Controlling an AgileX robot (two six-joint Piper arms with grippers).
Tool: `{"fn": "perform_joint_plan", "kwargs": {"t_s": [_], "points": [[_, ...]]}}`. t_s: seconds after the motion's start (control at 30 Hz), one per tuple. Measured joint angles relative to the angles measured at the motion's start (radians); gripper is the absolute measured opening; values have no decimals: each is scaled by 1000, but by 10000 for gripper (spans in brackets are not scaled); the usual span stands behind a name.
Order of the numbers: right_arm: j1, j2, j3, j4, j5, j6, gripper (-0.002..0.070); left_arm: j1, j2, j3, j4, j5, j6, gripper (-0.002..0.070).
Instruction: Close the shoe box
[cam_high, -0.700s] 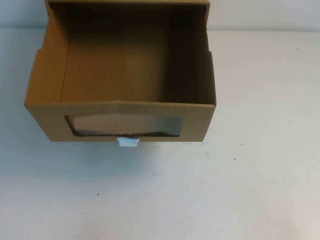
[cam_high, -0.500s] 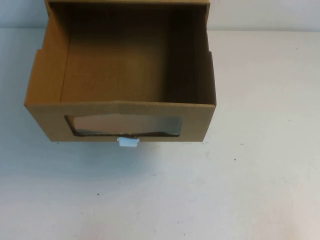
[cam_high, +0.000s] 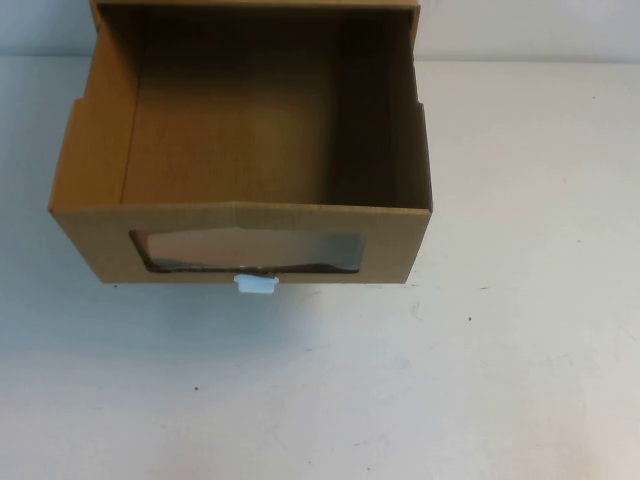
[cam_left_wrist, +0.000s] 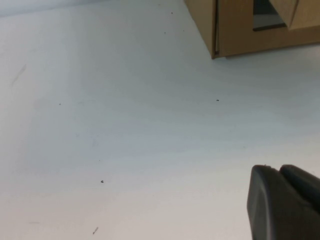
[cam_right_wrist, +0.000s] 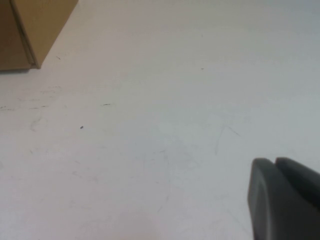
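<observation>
The brown cardboard shoe box (cam_high: 240, 215) stands at the far middle of the table, its drawer pulled out and empty. The front has a wide clear window (cam_high: 250, 250) with a small white tab (cam_high: 255, 284) below it. Neither arm shows in the high view. My left gripper (cam_left_wrist: 279, 169) is shut and empty, low over the bare table, with a corner of the box (cam_left_wrist: 235, 30) ahead of it. My right gripper (cam_right_wrist: 275, 161) is shut and empty, with a corner of the box (cam_right_wrist: 35, 25) far ahead of it.
The white table (cam_high: 480, 380) spreads in front of the box and to its right. A pale wall runs along the far edge behind the box.
</observation>
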Motion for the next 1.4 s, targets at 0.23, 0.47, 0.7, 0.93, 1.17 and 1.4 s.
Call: {"fn": "perform_joint_plan", "kwargs": {"t_s": [0.23,0.47,0.7,0.93,1.17,1.4], "points": [[0,0,0,0,0,0,-13,0,0,0,0,0,0,-2],[0,0,0,0,0,0,-13,2,0,0,0,0,0,-2],[0,0,0,0,0,0,-13,2,0,0,-19,-11,-13,-2],[0,0,0,0,0,0,-13,2,0,0,-313,-162,-160,-2],[0,0,0,0,0,0,-13,2,0,0,-428,-328,-203,-2],[0,0,0,0,0,0,-13,2,92,-179,-412,-163,-165,-2]]}}
